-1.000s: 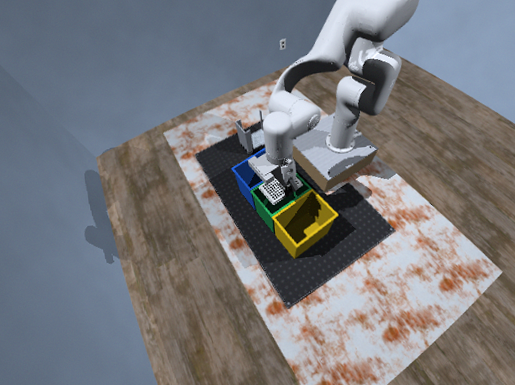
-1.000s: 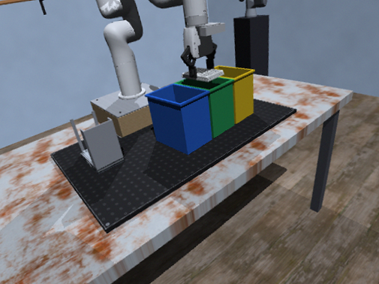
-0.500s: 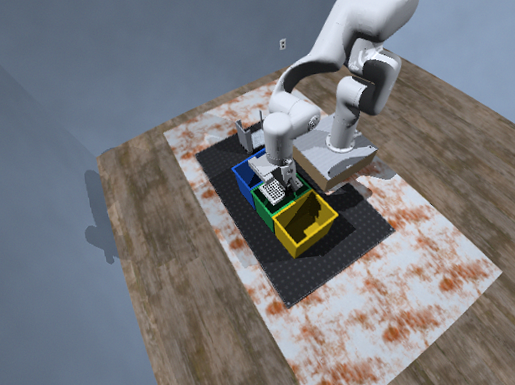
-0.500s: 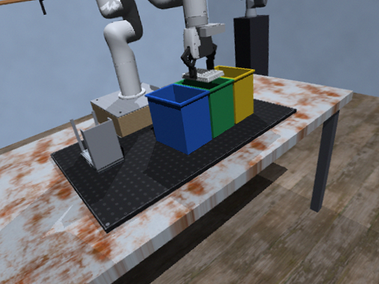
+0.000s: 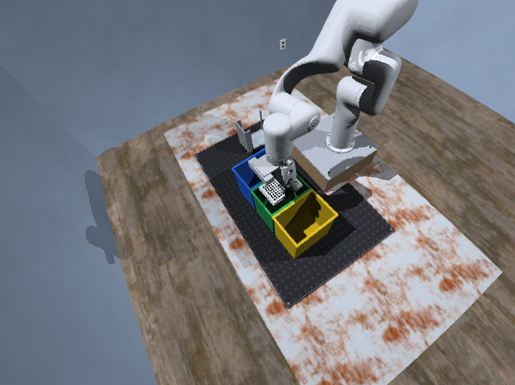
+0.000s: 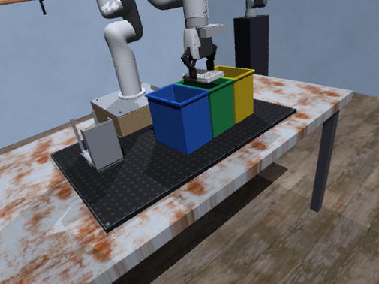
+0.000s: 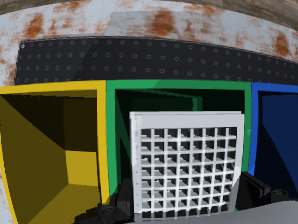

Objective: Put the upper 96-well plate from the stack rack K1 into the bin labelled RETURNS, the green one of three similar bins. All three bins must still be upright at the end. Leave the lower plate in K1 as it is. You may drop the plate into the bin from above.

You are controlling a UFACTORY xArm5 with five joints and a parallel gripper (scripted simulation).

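My gripper (image 6: 201,71) is shut on a white 96-well plate (image 6: 203,75) and holds it level just above the open top of the green bin (image 6: 221,102). In the wrist view the plate (image 7: 186,163) lies over the green bin (image 7: 176,106), with the dark fingers at its left and right sides. In the top view the plate (image 5: 273,192) hangs over the green bin (image 5: 276,205). The grey stack rack K1 (image 6: 99,146) stands at the left end of the black mat; the plate left in it is mostly hidden by its wall.
The blue bin (image 6: 182,116) and the yellow bin (image 6: 242,89) stand upright, touching either side of the green one. The arm's base block (image 6: 120,112) sits behind the bins. A black pedestal (image 6: 252,43) stands beyond the table.
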